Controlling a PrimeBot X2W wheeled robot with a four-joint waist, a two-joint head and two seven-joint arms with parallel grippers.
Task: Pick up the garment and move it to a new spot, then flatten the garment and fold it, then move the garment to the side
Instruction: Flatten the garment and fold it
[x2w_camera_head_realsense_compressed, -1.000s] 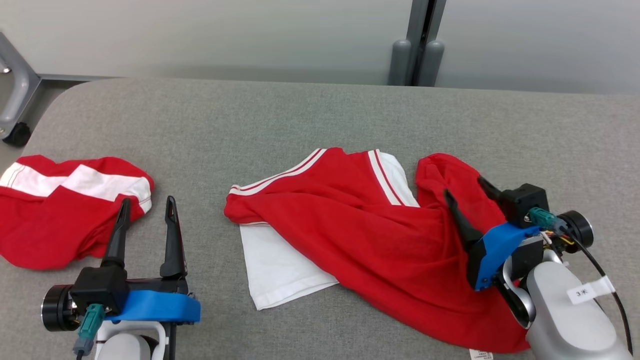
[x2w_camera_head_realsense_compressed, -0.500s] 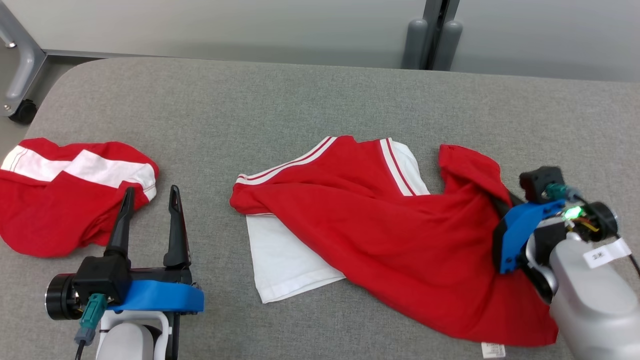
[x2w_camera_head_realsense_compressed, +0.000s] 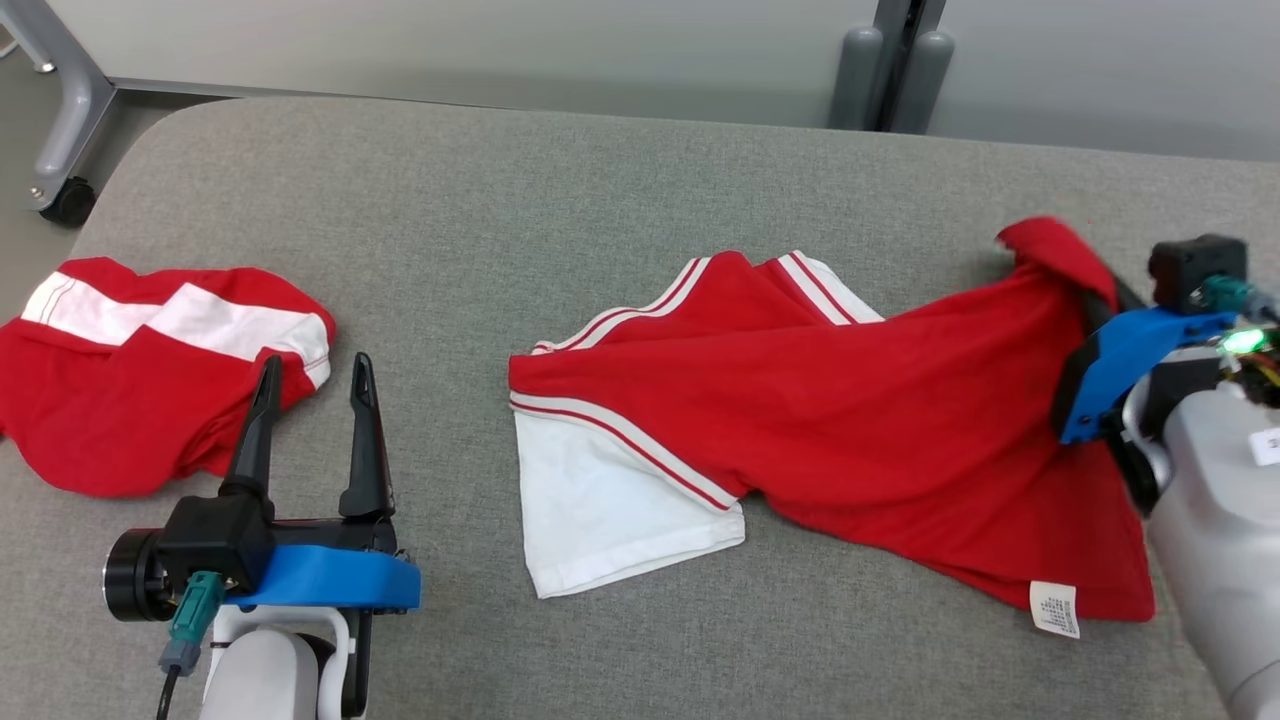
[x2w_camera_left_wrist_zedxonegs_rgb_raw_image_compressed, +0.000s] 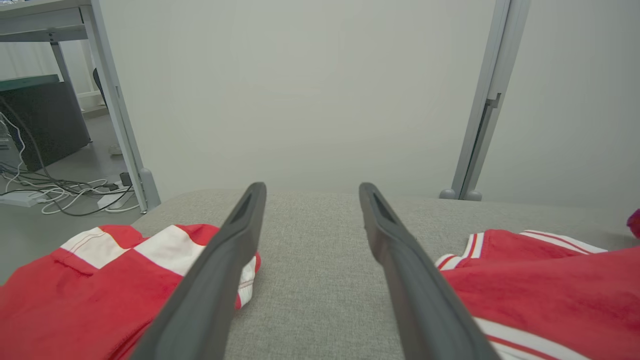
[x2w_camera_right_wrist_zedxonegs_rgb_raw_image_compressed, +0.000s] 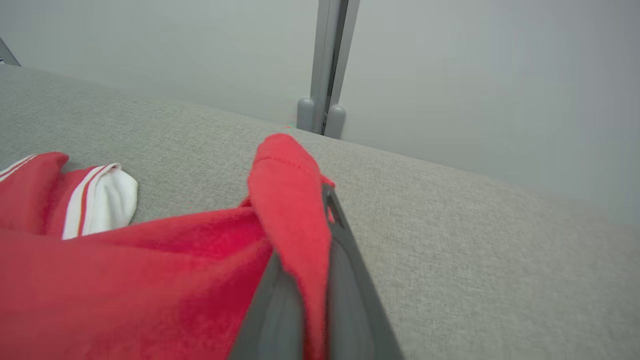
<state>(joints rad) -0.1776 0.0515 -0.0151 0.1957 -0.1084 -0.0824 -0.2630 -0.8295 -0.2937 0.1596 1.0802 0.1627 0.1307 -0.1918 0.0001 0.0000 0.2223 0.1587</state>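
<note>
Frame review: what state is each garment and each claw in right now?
centre garment: partly spread out, one end pinched and raised.
left garment: crumpled, lying free.
left claw: open, empty.
right claw: shut on centre garment.

Red garment (x2w_camera_head_realsense_compressed: 850, 410) with white-striped trim and white panel, rumpled, right corner aloft in right pincer (x2w_camera_right_wrist_zedxonegs_rgb_raw_image_compressed: 312, 210)
</note>
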